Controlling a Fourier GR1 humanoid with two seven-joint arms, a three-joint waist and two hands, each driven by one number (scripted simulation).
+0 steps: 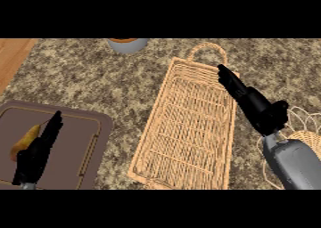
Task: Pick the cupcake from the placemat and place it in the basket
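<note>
- Cupcake (127,43) was not in clear view; there was a grey pot with an orange-brown top at the view's far edge. It was partly cut off there.
- It stood on the speckled stone counter (91,75), beyond the far left corner of the woven basket (189,133) and well apart from the 2 hands.
- That basket lay lengthwise in the middle of the counter, with a loop handle at its far end and nothing resting on its weave.
- Right hand (258,109) reached over the basket's right rim. Its fingers were straight and pressed together, pointing toward the far end, with the thumb out to the side. It held nothing.
- Its grey forearm (294,162) crossed above the pale open-weave placemat (306,127) at the lower right, which was only partly in view.
- Left hand (37,153) hovered over the brown tray (84,133) at the lower left, with its fingers straight, close together and pointing away.
- 1 yellow-orange elongated item (25,140) lay on that tray, just left of the left hand and partly hidden by it. I could not tell what it was.
</note>
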